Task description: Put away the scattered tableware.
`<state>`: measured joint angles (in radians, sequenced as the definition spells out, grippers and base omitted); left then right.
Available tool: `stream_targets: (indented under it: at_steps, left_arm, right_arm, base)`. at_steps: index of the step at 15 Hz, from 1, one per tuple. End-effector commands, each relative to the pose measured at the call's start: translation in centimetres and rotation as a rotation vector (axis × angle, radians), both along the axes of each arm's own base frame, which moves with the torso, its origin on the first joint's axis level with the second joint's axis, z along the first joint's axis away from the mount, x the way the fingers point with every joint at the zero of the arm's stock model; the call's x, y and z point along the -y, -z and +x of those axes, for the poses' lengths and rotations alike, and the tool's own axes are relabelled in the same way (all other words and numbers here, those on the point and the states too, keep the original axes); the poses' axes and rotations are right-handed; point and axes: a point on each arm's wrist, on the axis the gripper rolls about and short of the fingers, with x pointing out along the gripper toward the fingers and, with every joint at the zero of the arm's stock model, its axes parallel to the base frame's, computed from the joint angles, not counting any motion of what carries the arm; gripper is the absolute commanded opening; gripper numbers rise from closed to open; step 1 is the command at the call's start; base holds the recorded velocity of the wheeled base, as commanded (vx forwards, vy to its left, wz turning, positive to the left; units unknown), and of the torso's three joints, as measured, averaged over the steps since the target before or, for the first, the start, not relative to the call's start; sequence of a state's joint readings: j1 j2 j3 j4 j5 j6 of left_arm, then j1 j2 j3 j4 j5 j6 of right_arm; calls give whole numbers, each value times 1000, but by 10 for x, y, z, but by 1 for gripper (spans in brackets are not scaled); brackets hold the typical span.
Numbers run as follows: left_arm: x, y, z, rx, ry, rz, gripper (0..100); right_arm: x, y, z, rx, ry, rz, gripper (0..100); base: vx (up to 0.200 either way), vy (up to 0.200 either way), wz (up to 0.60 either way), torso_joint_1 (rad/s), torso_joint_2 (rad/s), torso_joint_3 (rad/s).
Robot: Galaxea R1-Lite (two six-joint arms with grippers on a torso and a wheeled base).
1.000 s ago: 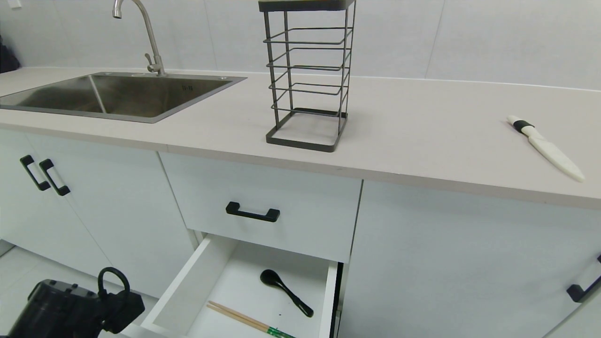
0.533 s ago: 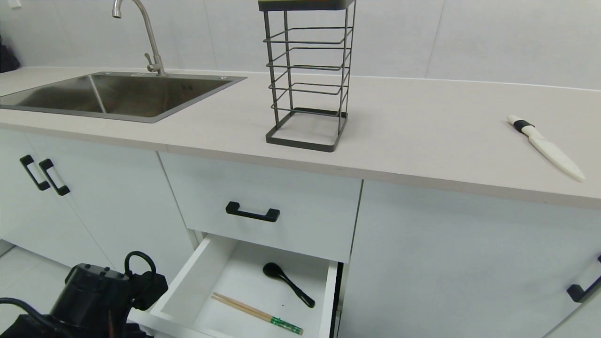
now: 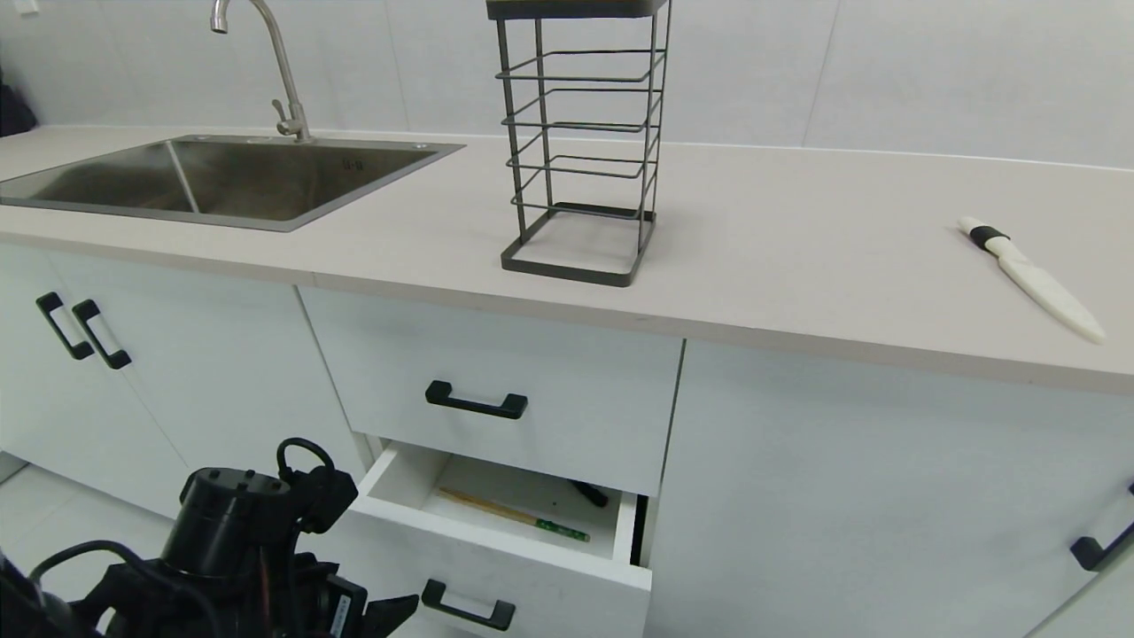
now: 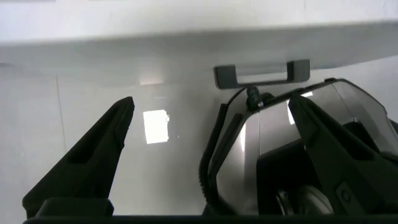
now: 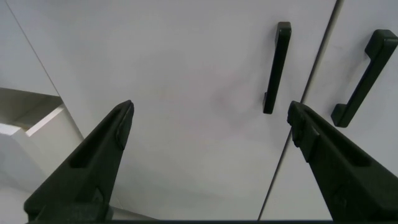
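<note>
Chopsticks (image 3: 514, 517) in part-open drawer (image 3: 496, 567); white knife (image 3: 1032, 279) on countertop (image 3: 797, 239)

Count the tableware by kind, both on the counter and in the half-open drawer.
Knife: 1, white, on the counter
Spoon: 1, black, mostly hidden in the drawer
Chopsticks: 1 pair, in the drawer
Total: 3
</note>
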<state>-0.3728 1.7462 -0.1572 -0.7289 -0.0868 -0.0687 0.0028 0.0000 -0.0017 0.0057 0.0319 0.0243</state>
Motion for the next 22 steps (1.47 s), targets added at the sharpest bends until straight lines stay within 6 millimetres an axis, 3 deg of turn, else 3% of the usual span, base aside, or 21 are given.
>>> stream_targets:
  at_steps: [1, 10, 15, 22]
  left_arm:
    - [4, 11, 5, -23, 8, 15, 100]
    - [10, 13, 17, 58, -3, -1, 100]
    - [20, 29, 39, 147, 2, -40, 100]
    - [28, 37, 57, 210, 5, -68, 100]
  right_arm:
    - [0, 0, 0, -1, -1, 0, 100]
    - [0, 0, 0, -2, -1, 0, 100]
    - [0, 0, 0, -1, -1, 0, 100]
    - [0, 0, 0, -1, -1, 0, 100]
  base:
    - [0, 0, 0, 0, 0, 0]
    - [0, 0, 0, 0, 0, 0]
    - [0, 0, 0, 0, 0, 0]
    - [0, 0, 0, 0, 0, 0]
